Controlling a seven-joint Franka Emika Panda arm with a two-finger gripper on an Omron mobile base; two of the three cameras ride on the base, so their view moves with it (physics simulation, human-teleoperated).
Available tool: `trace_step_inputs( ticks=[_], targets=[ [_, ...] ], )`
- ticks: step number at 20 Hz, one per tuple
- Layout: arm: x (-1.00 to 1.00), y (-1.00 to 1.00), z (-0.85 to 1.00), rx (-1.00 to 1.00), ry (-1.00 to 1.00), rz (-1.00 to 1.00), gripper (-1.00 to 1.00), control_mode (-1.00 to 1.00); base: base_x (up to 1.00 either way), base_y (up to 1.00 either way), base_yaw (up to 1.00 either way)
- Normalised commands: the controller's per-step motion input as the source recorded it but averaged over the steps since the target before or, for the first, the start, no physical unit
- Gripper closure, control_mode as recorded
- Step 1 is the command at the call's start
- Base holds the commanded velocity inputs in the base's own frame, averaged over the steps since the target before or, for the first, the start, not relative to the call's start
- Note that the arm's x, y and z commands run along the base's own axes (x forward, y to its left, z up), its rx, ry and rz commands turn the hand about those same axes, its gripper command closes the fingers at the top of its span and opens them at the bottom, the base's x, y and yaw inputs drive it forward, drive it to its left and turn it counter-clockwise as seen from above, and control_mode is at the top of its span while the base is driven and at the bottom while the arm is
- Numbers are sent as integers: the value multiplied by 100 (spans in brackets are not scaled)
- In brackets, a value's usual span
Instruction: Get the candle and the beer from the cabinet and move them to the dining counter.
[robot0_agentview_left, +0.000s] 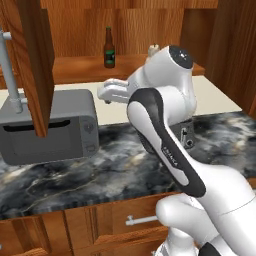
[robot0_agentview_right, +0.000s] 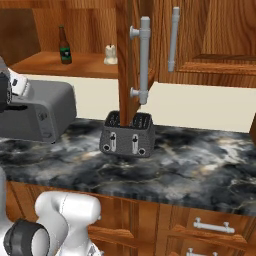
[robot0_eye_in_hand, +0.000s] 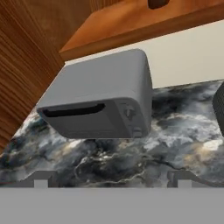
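Observation:
The beer (robot0_agentview_left: 109, 47) (robot0_agentview_right: 64, 45), a dark brown bottle with a green label, stands upright on the wood shelf of the open cabinet (robot0_agentview_left: 75, 67) (robot0_agentview_right: 80, 65). To its right on the same shelf sits the cream candle (robot0_agentview_right: 110, 54), half hidden behind my arm in the left base view (robot0_agentview_left: 153, 48). My gripper (robot0_eye_in_hand: 112, 178) (robot0_agentview_left: 104, 94) hangs below the shelf, above the worktop and in front of the microwave. Its fingertips (robot0_eye_in_hand: 41, 178) stand wide apart with nothing between them, so it is open. The dining counter is out of view.
A grey microwave (robot0_agentview_left: 50, 125) (robot0_eye_in_hand: 100, 100) and a dark toaster (robot0_agentview_right: 126, 135) stand on the narrow marble worktop (robot0_agentview_left: 115, 170). Open cabinet doors (robot0_agentview_left: 35, 65) (robot0_agentview_right: 127, 55) with silver bar handles (robot0_agentview_right: 144, 60) jut out over it. Drawers (robot0_agentview_right: 212, 225) lie below.

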Motion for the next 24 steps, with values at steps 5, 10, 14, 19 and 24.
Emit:
trace_step_inputs(
  ticks=[5, 10, 14, 19, 24],
  targets=[
    [0, -99, 8, -18, -6, -17, -100, -100, 0, 0, 0],
    [2, -87, 23, -18, -2, -10, -100, -100, 0, 0, 0],
    [18, -78, 28, -12, -6, -7, -100, -100, 0, 0, 0],
    [49, -60, 33, -6, -4, -2, -100, -100, 0, 0, 0],
    [62, -25, 20, -1, -5, 0, -100, -100, 0, 0, 0]
  ],
)
